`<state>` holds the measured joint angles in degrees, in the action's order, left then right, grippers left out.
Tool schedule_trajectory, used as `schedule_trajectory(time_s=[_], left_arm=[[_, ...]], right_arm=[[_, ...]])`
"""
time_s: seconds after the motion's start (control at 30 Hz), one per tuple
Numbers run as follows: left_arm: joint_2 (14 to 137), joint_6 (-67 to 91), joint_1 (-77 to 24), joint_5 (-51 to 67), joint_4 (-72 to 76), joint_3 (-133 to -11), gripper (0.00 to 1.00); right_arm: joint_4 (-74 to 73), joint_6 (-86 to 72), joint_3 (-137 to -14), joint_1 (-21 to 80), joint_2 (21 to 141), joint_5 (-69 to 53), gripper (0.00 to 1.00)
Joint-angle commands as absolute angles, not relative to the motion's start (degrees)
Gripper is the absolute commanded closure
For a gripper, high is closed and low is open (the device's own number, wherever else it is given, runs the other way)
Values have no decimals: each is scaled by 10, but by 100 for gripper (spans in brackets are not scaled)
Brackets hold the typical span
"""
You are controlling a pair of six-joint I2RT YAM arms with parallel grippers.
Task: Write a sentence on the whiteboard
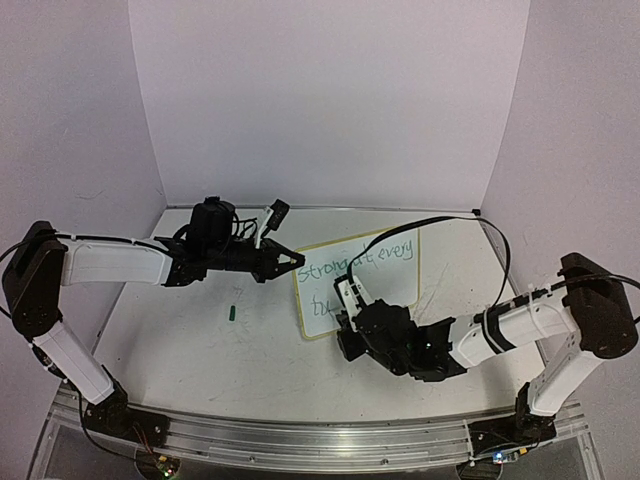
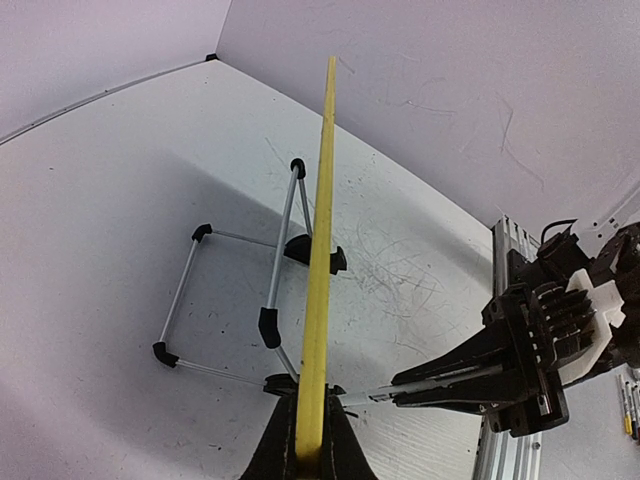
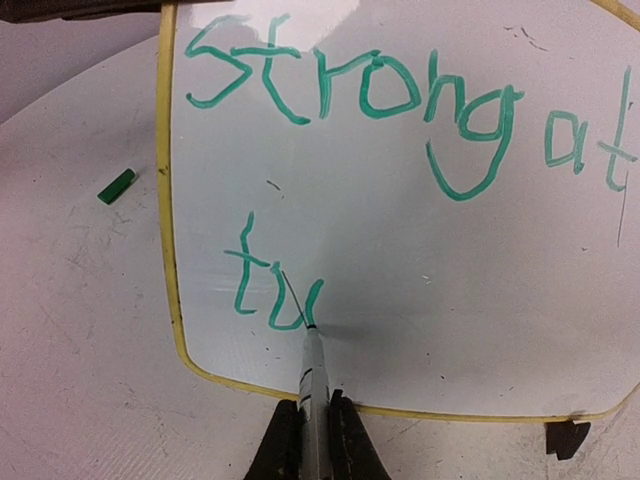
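Right wrist: whiteboard [image 3: 450, 300], glossy, rounded yellow rim, standing on scuffed table [image 3: 80, 350]; green sentence [image 3: 360, 100] reads "strong at", "tu"; right gripper [image 3: 314, 432] clamped on marker [image 3: 311, 372], tip touching board. Left wrist alone: left gripper [image 2: 310, 445] pinching rim edge-on; wire easel [image 2: 283, 238] behind.

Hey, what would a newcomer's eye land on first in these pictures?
The green sentence on the whiteboard, centre right of the table: "strong at every", with "tu" started below. The right pincer holds a marker, tip on that "u", while the left pincer clamps the board's yellow edge. A small green cap lies on the table left of the board.
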<state>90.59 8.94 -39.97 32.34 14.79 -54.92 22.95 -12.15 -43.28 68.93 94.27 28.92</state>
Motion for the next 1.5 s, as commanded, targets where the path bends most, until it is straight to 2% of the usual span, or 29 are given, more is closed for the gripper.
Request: schedule_trajectory(time_s=[0.0, 0.23, 0.83, 1.47], left_arm=[[881, 78, -399, 304, 152, -569, 100], [879, 76, -399, 302, 151, -569, 100], [880, 76, -399, 303, 150, -569, 100], [879, 76, -399, 303, 150, -569, 100]], right_arm=[[279, -98, -410, 681, 902, 271, 100], [308, -85, -394, 680, 878, 271, 100], [316, -70, -426, 678, 916, 297, 100], [268, -101, -423, 678, 935, 308, 100]])
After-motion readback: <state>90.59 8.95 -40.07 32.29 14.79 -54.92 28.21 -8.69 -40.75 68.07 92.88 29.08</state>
